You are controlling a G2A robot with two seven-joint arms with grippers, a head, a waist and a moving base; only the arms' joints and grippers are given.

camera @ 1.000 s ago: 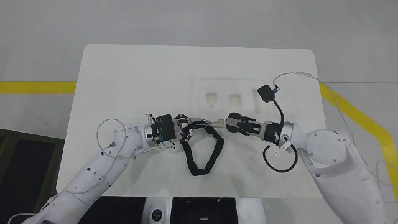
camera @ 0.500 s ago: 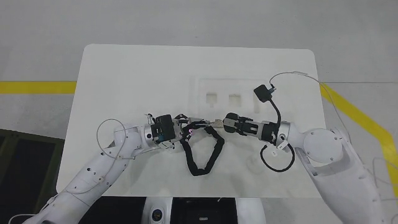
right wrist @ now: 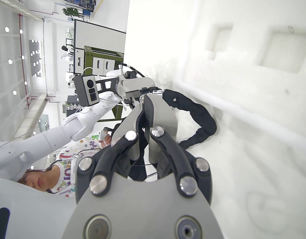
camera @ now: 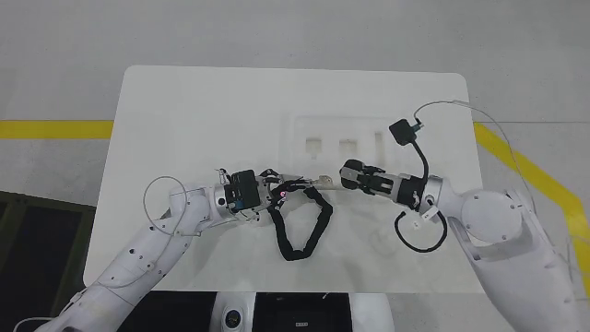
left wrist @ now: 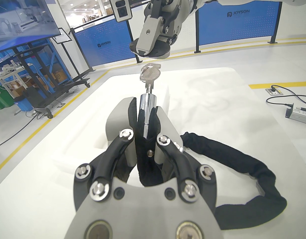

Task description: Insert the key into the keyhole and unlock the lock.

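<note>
My left gripper is shut on the chrome lock cylinder of a black fabric-covered chain lock. A silver key sticks out of the cylinder's end, its blade in the keyhole. In the top view the left gripper holds the lock near the table's middle, with the chain loop lying toward the front edge. My right gripper sits just right of the key, fingers together, a small gap away from the key's head. The right wrist view shows its pads closed on nothing.
A white foam tray with square recesses lies behind the grippers on the white table. Its raised rim runs close beside the right gripper. The chain rests on the table in front of that rim.
The right gripper has drawn back to the right, away from the key's head, leaving the key in the cylinder. The left gripper and the lock have kept still.
</note>
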